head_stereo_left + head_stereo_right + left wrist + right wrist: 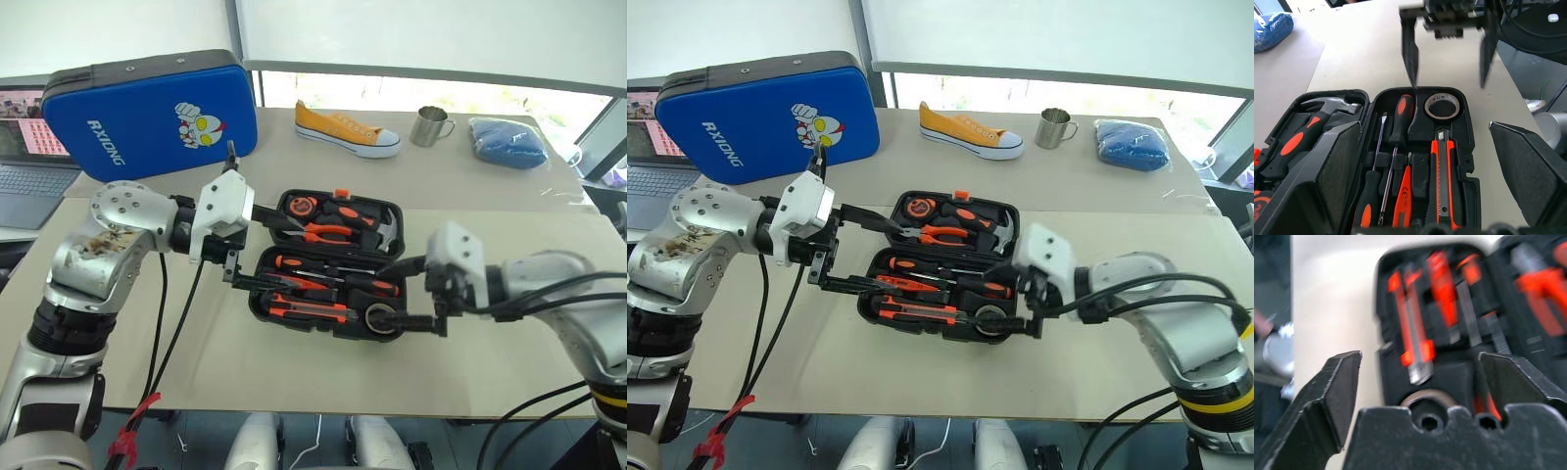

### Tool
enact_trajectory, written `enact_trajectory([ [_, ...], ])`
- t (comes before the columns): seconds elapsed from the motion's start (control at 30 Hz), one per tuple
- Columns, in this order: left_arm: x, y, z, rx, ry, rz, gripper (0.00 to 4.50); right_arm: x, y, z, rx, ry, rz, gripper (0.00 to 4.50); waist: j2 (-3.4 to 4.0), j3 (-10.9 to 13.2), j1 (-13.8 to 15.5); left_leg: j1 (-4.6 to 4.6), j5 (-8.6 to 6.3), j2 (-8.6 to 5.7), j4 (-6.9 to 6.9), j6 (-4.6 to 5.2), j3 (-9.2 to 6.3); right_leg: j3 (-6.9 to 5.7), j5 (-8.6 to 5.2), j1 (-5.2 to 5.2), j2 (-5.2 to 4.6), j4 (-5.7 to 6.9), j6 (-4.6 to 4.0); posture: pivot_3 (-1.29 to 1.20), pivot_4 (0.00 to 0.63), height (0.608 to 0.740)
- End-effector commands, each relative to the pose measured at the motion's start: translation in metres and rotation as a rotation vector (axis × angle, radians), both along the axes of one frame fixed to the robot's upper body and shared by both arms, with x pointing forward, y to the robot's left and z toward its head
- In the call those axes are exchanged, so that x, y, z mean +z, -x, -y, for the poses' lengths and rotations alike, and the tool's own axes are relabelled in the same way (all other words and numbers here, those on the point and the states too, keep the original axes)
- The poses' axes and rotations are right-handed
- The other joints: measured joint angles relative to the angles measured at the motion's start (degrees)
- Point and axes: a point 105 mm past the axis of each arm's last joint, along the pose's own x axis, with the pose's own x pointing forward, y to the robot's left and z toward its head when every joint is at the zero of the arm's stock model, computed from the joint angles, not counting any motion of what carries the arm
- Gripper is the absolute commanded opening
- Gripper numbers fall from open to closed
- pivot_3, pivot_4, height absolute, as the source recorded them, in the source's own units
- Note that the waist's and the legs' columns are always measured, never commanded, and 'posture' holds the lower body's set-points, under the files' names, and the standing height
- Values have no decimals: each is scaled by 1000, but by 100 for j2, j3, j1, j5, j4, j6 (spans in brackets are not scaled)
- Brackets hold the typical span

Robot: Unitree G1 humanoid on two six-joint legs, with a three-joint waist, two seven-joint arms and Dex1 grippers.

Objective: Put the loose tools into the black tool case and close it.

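Right end effector gapes wide, empty, above tape roll.

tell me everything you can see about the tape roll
The tape roll is a small ring, pale grey-beige with a dark open centre, lying flat in the round recess at one end of the open black tool case, on the side toward the right hand. The utility knife lies just beside it. Nothing grips it; the right hand hovers open close by.
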Motion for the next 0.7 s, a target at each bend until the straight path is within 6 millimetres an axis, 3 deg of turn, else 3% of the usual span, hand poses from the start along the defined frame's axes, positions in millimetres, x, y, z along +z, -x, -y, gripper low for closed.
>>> enact_trajectory([
  [0.03, -15, -22, -34, 191, -50, 31, 4500, 8, -19, 34, -232, -79, 18, 3743, 0, 0, -4, 1, 0, 0, -1, 0, 0, 0, 0, 0, -1, -1, 0, 0, 150, 740],
  [0.07, -23, -28, -45, 243, -73, 36, 4500, 6, -24, 44, -288, -85, 23, 3375, 0, 0, -4, 2, 0, 0, -1, 0, 0, 0, 0, 1, 0, 0, 0, 0, 150, 740],
  [0.17, -47, -41, -76, 376, -150, 47, 3928, -8, -34, 73, -453, -70, 33, 2429, 0, 0, -4, 2, 0, 0, -4, 0, 1, 1, 0, -2, 0, 1, -1, 0, 150, 740],
  [0.27, -66, -48, -95, 467, -207, 50, 2797, -26, -38, 92, -556, -60, 23, 1353, 0, 0, -6, 0, 0, 0, -4, 0, 5, 1, 0, -3, -2, 0, -1, 0, 150, 740],
  [0.4, -81, -53, -97, 512, -230, 61, 1539, -45, -36, 92, -553, -34, 16, 58, 0, 0, 5, -6, 0, -1, -3, 0, 6, 1, 0, -6, -4, 0, 0, 0, 150, 740],
  [0.5, -88, -61, -85, 545, -162, 55, 469, -63, -34, 83, -503, 8, 0, 0, 1, 0, 3, -5, 0, -2, -2, 0, 6, 1, 1, -4, -5, 1, 1, 0, 150, 740],
  [0.57, -88, -59, -69, 524, -73, -3, 469, -72, -31, 75, -452, 37, -10, 0, 1, 0, 5, -5, 0, -2, -2, 0, 5, 1, 1, -4, -4, 3, 1, 0, 150, 740],
  [0.7, -98, -51, -56, 472, -90, -16, 469, -77, -34, 66, -414, 55, 6, 0, 1, -1, -24, -12, 0, -1, 0, 0, 4, 1, 1, -13, -4, 6, 1, 0, 150, 740],
])
